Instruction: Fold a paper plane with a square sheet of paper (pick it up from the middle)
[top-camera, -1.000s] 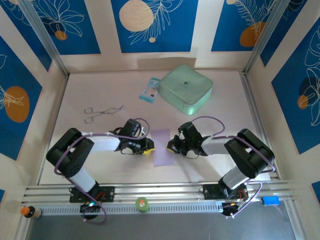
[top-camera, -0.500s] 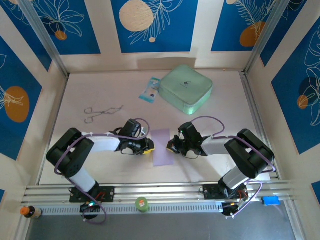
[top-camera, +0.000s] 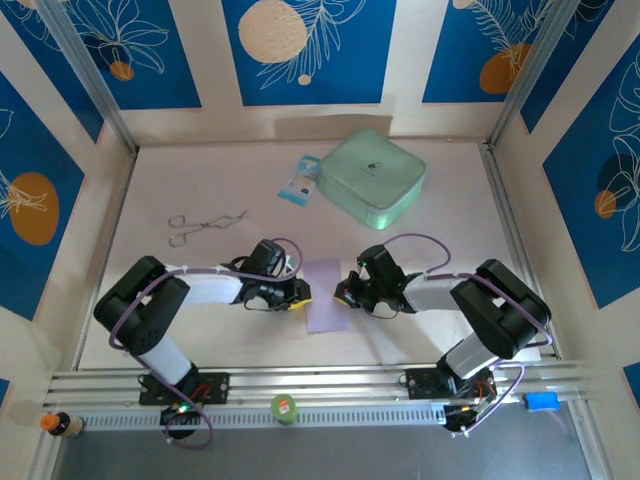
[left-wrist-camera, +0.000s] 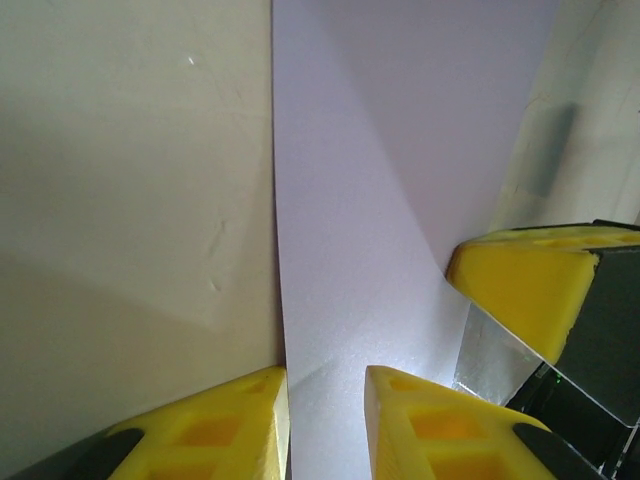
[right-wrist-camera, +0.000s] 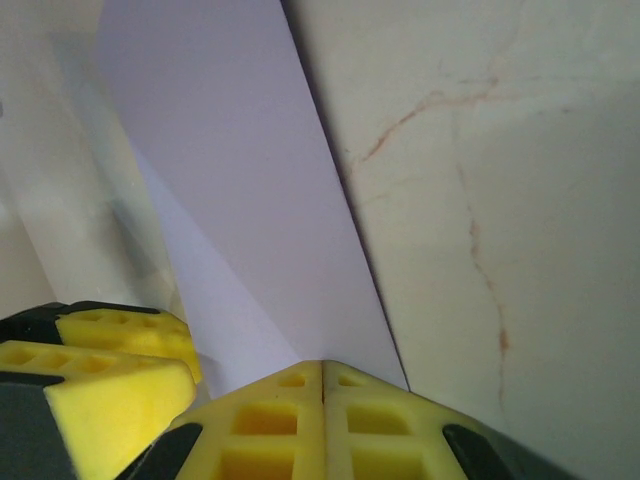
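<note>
The square sheet of paper (top-camera: 323, 292) is pale lavender and lies on the table between my two arms as a narrow upright strip with diagonal creases. My left gripper (top-camera: 300, 293) is at its left edge. In the left wrist view its yellow fingers (left-wrist-camera: 230, 420) stand a little apart, the left gripper (left-wrist-camera: 325, 385) open with the paper (left-wrist-camera: 380, 200) flat beneath the gap. My right gripper (top-camera: 342, 293) is at the right edge. The right gripper (right-wrist-camera: 322, 370) is shut, its pads together and their tips resting on the paper (right-wrist-camera: 230, 180).
A mint-green case (top-camera: 372, 178) and a blue-white packet (top-camera: 299, 180) lie at the back. Metal tongs (top-camera: 200, 226) rest at the left. A green-capped item (top-camera: 285, 408), a small bottle (top-camera: 60, 424) and a blue block (top-camera: 541, 401) sit by the front rail.
</note>
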